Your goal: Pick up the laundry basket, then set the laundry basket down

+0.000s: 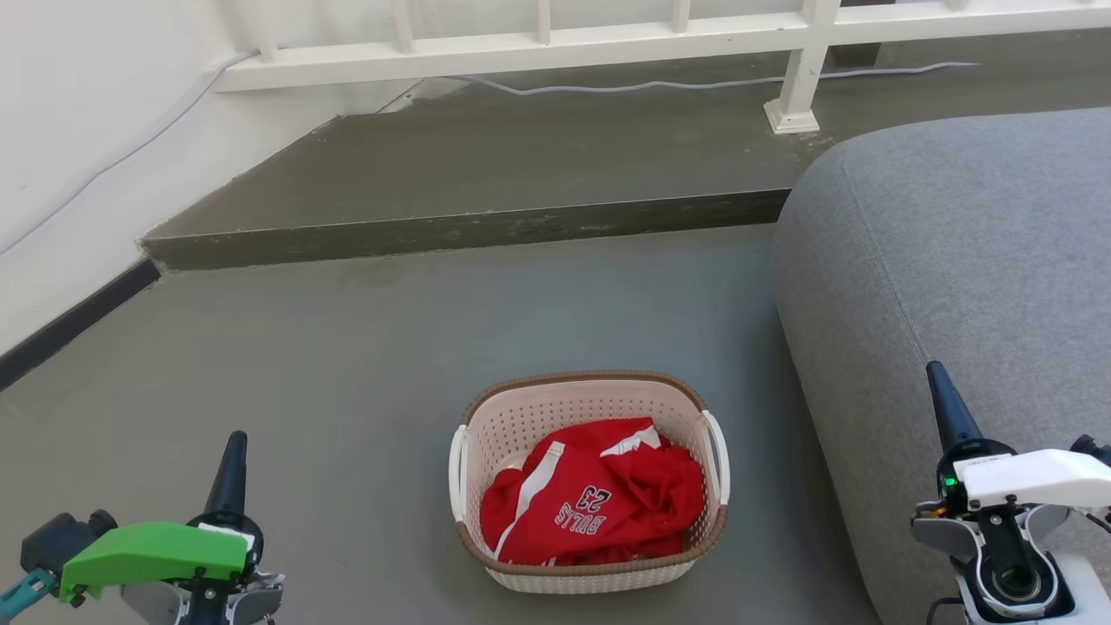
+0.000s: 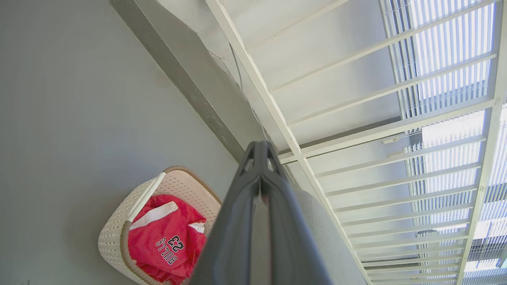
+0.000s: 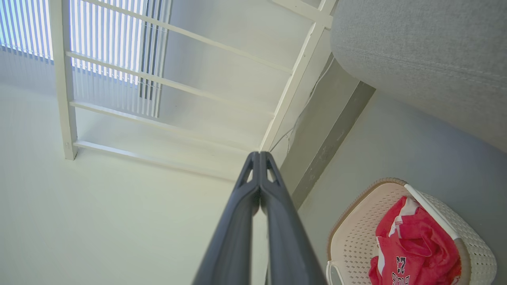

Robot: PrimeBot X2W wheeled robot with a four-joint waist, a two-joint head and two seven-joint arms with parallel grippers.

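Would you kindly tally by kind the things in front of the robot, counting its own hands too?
Basket: 1
Red shirt: 1
Grey sofa: 1
Hands: 2, the left hand and the right hand
Total: 5
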